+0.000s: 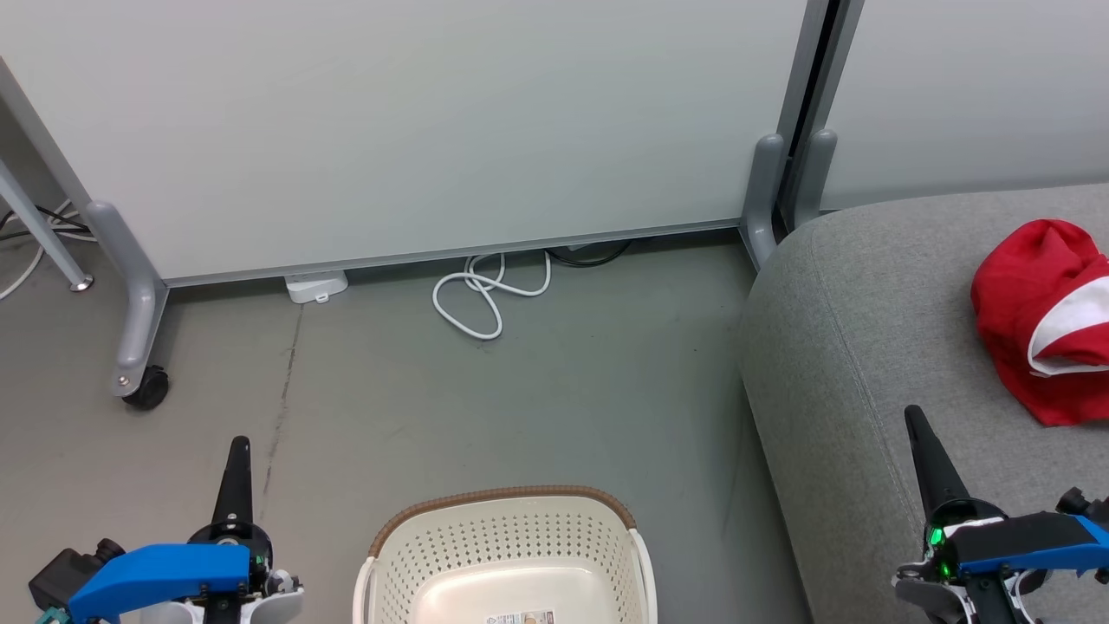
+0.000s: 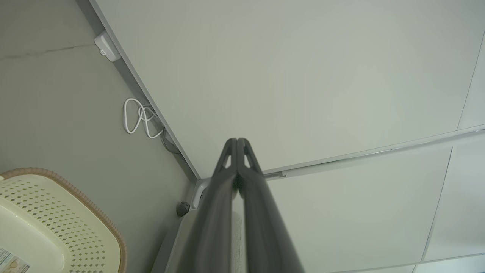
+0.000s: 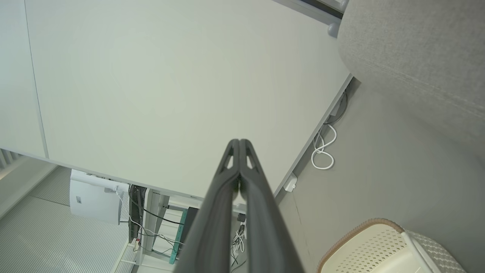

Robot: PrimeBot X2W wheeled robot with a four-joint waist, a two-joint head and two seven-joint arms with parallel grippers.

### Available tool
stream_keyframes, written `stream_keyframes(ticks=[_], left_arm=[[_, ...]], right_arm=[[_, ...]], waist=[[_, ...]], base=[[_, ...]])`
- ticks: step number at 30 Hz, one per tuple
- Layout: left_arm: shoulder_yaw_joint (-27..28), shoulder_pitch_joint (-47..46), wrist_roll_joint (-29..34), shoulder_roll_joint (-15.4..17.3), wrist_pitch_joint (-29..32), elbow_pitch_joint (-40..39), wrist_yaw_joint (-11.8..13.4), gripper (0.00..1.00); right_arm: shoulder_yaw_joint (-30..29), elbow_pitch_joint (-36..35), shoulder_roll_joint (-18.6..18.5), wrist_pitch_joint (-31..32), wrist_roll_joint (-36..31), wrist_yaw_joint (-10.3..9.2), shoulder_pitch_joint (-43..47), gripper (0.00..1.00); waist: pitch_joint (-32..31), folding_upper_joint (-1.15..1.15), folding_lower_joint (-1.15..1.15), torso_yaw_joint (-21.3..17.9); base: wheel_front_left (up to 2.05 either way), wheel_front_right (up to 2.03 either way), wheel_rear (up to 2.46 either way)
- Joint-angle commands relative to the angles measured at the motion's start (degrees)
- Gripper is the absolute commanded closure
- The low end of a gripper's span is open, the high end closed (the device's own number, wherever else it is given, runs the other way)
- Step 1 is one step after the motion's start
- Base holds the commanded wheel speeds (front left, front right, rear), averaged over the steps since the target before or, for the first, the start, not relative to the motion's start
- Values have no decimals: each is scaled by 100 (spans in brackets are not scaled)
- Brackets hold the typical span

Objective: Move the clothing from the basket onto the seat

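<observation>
clothing [image 1: 1040, 303]: bright red fabric with white trim, crumpled in a loose heap on the seat, cut off by the right edge of the frame.
basket [image 1: 502, 537]: cream perforated plastic with a brown woven-look rim, upright on the floor at bottom centre; its smooth bottom with a paper label shows.
seat [image 1: 866, 347]: light grey upholstered cushion with a rounded corner and stitched seam, on the right side, near the basket.

My left gripper [image 1: 238, 451] low at the left of the head view, its two dark fingers pressed flat together and pointing up, my right gripper [image 1: 917, 425] low at the right, fingers closed tip to tip and leaning slightly left, both empty
</observation>
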Motion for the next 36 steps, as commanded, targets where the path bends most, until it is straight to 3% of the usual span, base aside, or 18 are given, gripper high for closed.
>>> stream_keyframes(ticks=[1,36], left_arm=[[34,-129,-91,12,23,-59,-37,100],[100,-320,-1535,8,437,-148,-68,100]], right_arm=[[-15,-16,-26,45,115,2,-94,100],[-88,100,-30,236,1800,2,-204,100]], waist=[[-1,0,0,0],[-24,0,0,11]], base=[[0,0,0],[0,0,0]])
